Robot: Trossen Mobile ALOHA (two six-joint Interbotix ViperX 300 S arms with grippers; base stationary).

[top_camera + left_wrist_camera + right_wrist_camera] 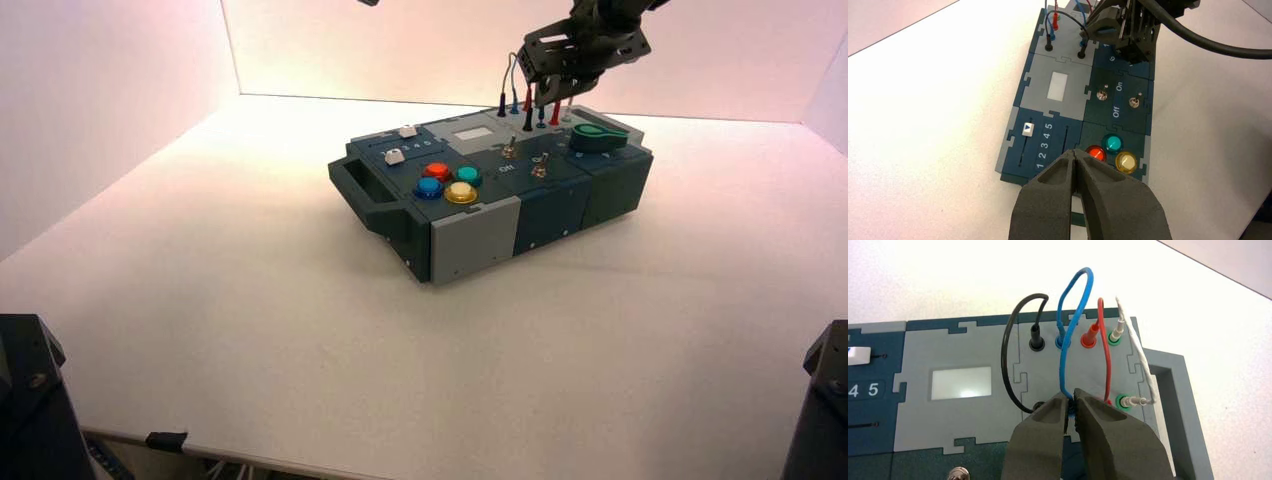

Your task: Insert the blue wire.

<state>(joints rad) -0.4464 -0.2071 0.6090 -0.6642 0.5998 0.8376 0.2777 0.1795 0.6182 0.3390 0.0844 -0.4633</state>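
The blue wire [1075,305] arches above the wire panel at the far end of the box [470,235]. One of its plugs stands in the blue socket [1062,341] in the back row. My right gripper [1071,397] is shut on the other blue plug at the front row, between the black and red leads. The fingertips hide whether that plug sits in a socket. In the high view the right gripper [553,95] hangs over the panel. My left gripper [1075,154] is shut on nothing and hovers above the box's button end.
A black wire [1007,355], a red wire [1107,350] and a white wire [1135,350] are plugged in beside the blue one. Two toggle switches [1102,93], a green knob [598,137], coloured buttons [461,192] and sliders [1028,129] fill the box's top.
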